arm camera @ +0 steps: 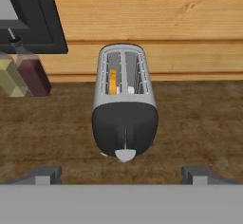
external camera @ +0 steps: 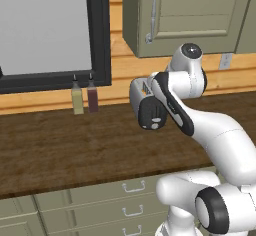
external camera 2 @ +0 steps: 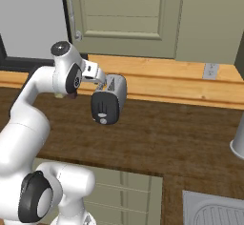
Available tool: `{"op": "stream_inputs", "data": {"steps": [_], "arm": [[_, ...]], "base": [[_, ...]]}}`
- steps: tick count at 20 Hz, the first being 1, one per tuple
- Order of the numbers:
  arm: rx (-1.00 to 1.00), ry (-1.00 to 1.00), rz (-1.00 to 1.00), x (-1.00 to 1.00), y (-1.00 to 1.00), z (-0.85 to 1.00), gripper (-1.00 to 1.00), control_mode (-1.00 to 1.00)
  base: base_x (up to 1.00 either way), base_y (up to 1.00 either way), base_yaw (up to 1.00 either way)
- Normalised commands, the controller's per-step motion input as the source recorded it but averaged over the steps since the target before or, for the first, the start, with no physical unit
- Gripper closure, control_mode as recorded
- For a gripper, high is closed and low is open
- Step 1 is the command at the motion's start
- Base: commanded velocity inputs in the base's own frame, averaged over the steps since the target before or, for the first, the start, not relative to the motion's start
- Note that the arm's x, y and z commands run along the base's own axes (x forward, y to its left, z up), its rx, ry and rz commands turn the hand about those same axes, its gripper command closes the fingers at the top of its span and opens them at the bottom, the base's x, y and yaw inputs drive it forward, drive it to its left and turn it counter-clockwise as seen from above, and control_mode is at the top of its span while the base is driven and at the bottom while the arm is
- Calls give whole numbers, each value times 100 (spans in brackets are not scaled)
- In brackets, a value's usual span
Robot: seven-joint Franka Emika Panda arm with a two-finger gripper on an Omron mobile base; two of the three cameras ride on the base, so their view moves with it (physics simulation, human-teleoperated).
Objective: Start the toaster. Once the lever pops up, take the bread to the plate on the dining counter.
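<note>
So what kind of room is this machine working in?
Most likely a kitchen: a toaster stands on a dark wood worktop with drawers below, two small bottles sit against the wall under a window, and a sink's corner shows to the side.

The light is even, soft and fairly bright, with no clear single source. Ahead of the fingers, the toaster [arm camera: 124, 103] shows a gentle sheen on its silver sides and casts only a faint dark patch on the worktop [arm camera: 199, 118] beneath it. The white arm [external camera: 220, 135] carries smooth shading, darker on its underside, without harsh glare. Edges look slightly soft and blocky, as in a low-detail render. Straight lines stay straight at the borders, and nothing is blurred by motion.
</note>
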Motion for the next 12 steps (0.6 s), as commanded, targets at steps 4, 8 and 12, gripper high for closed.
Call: {"op": "stream_inputs", "data": {"steps": [4, 8, 12], "arm": [[0, 0, 0, 0, 0, 0, -100, -100], [0, 0, 0, 0, 0, 0, -100, -100], [0, 0, 0, 0, 0, 0, -100, -100]], "base": [[0, 0, 0], [0, 0, 0], [0, 0, 0]]}}
